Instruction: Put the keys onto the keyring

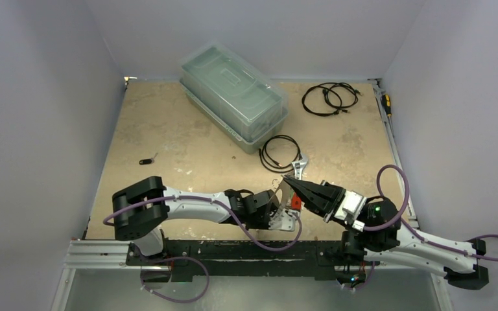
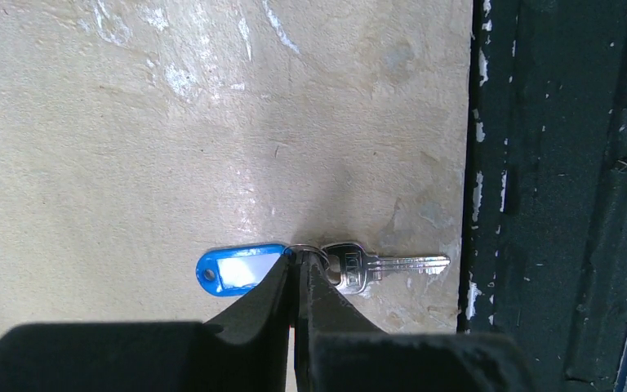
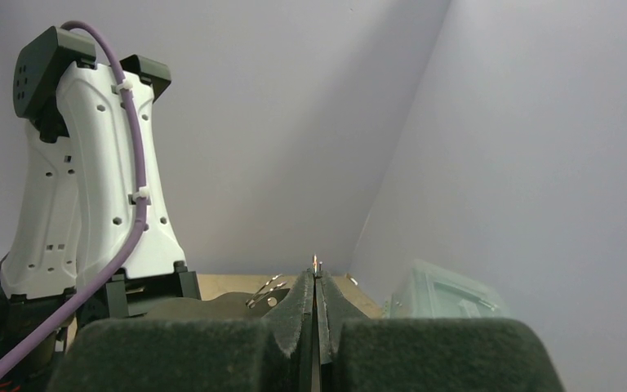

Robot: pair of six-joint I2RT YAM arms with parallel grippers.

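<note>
My left gripper (image 2: 300, 261) is shut on the small split ring joining a blue-tagged (image 2: 239, 269) silver key (image 2: 392, 265), low over the table's near edge; in the top view this gripper (image 1: 284, 220) lies under the right one. My right gripper (image 3: 315, 273) is shut on a thin metal piece whose tip (image 3: 315, 262) sticks out of the pads; it seems to be the keyring wire, and most of the loop is hidden. In the top view it (image 1: 290, 182) points up-left over the left wrist. A black-tagged key (image 1: 146, 161) lies alone at the left.
The wrench (image 1: 302, 166) lies just past the right fingertips, its red handle (image 1: 295, 202) under that gripper. Black coiled cables (image 1: 280, 152) (image 1: 329, 98) lie behind. A clear lidded box (image 1: 233, 97) stands at the back. A black rail (image 2: 563, 196) borders the near table edge.
</note>
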